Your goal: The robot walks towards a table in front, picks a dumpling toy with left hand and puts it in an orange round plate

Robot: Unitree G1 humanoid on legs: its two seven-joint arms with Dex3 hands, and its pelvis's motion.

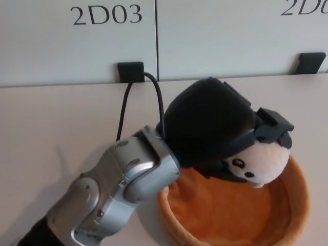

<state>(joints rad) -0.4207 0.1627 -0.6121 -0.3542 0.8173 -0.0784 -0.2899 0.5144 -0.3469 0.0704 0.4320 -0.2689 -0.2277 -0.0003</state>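
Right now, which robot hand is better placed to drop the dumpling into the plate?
Left. The left robot hand already holds the dumpling above the plate. The right one is not in view.

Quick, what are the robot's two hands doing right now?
Left hand: closed on the dumpling toy, holding it over the orange round plate.
Right hand: not in the picture.
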